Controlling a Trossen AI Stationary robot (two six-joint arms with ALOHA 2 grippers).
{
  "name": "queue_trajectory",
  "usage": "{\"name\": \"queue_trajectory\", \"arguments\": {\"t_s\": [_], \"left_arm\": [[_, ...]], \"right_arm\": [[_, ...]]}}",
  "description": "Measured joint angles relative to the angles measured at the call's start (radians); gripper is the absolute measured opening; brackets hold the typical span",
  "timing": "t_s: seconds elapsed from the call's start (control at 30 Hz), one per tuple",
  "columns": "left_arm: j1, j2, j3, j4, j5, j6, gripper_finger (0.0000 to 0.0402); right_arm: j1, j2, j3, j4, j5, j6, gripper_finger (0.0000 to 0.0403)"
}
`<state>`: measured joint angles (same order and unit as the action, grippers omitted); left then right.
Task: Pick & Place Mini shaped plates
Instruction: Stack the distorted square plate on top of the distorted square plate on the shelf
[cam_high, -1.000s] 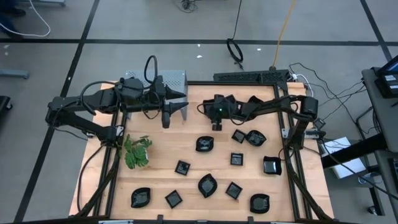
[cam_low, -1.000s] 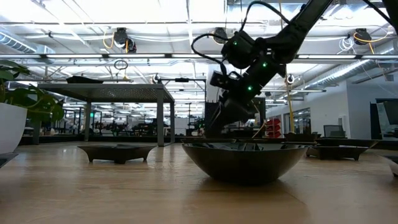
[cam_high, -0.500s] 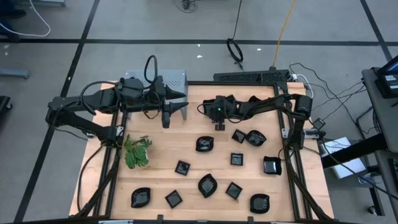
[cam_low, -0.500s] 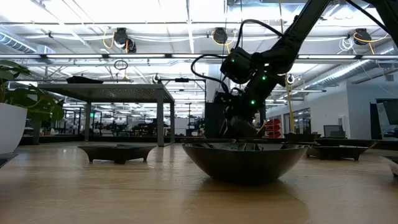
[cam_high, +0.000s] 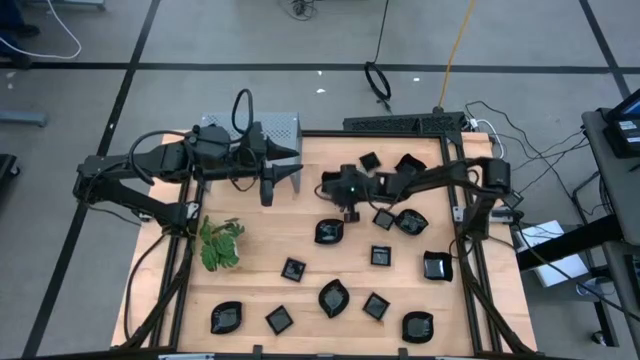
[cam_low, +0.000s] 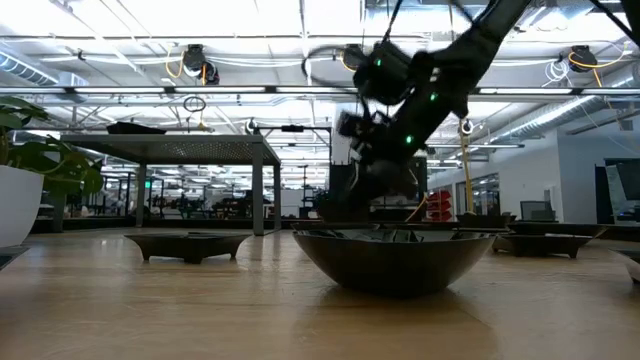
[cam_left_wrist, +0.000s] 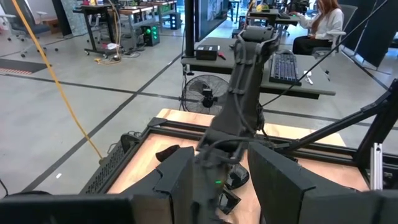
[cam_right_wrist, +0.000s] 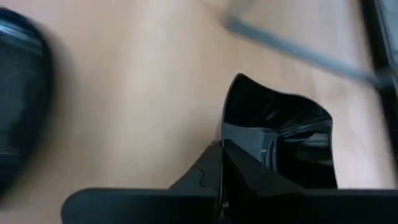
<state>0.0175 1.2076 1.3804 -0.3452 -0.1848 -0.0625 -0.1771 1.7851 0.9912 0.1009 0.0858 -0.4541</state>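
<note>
Several mini shaped plates, small and glossy black, lie scattered over the wooden table, among them a leaf-like one (cam_high: 330, 232), a square one (cam_high: 381, 256) and two at the back (cam_high: 369, 160). My right gripper (cam_high: 349, 210) hangs low over the table's middle back, just behind the leaf-like plate. In the right wrist view its fingers are shut on the rim of a black plate (cam_right_wrist: 280, 140), and another plate (cam_right_wrist: 18, 106) lies beside it. My left gripper (cam_high: 267, 197) waits open and empty in front of the shelf (cam_high: 283, 128); its fingers (cam_left_wrist: 180, 180) stand apart.
A green plant (cam_high: 220, 243) stands at the left, its white pot (cam_low: 18, 205) in the low view. The grey perforated shelf sits at the back left. A deep plate (cam_low: 390, 258) fills the low view's foreground. Black rails frame the table.
My right gripper has gone from open to shut on a plate's rim. Its arm swung forward, uncovering two plates at the back. The left arm has not moved.
</note>
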Motion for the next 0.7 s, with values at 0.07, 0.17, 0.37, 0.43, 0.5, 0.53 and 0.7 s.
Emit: {"name": "queue_trajectory", "arguments": {"t_s": [0.07, 0.17, 0.37, 0.43, 0.5, 0.53, 0.7], "left_arm": [[-0.006, 0.0, 0.0, 0.005, 0.0, -0.004, 0.0152], [-0.016, 0.0, 0.0, 0.007, 0.0, -0.021, 0.0152], [-0.03, 0.0, 0.0, 0.011, 0.0, -0.061, 0.0152], [-0.033, 0.0, 0.0, 0.011, 0.0, -0.08, 0.0152], [-0.037, 0.0, 0.0, 0.015, 0.0, -0.106, 0.0152], [-0.039, 0.0, 0.0, 0.017, 0.0, -0.12, 0.0152], [-0.053, 0.0, 0.0, 0.019, 0.001, -0.18, 0.0152]], "right_arm": [[0.042, -0.003, 0.017, 0.004, -0.017, 0.008, 0.0001], [0.092, -0.002, 0.063, 0.008, -0.017, 0.054, 0.0001], [0.129, 0.047, 0.144, 0.097, -0.067, 0.094, 0.0], [0.128, 0.063, 0.167, 0.113, -0.128, 0.147, 0.0], [0.13, 0.091, 0.194, 0.125, -0.166, 0.194, 0.0], [0.137, 0.109, 0.206, 0.129, -0.166, 0.205, 0.0], [0.191, 0.201, 0.285, 0.139, -0.186, 0.212, 0.0]]}}
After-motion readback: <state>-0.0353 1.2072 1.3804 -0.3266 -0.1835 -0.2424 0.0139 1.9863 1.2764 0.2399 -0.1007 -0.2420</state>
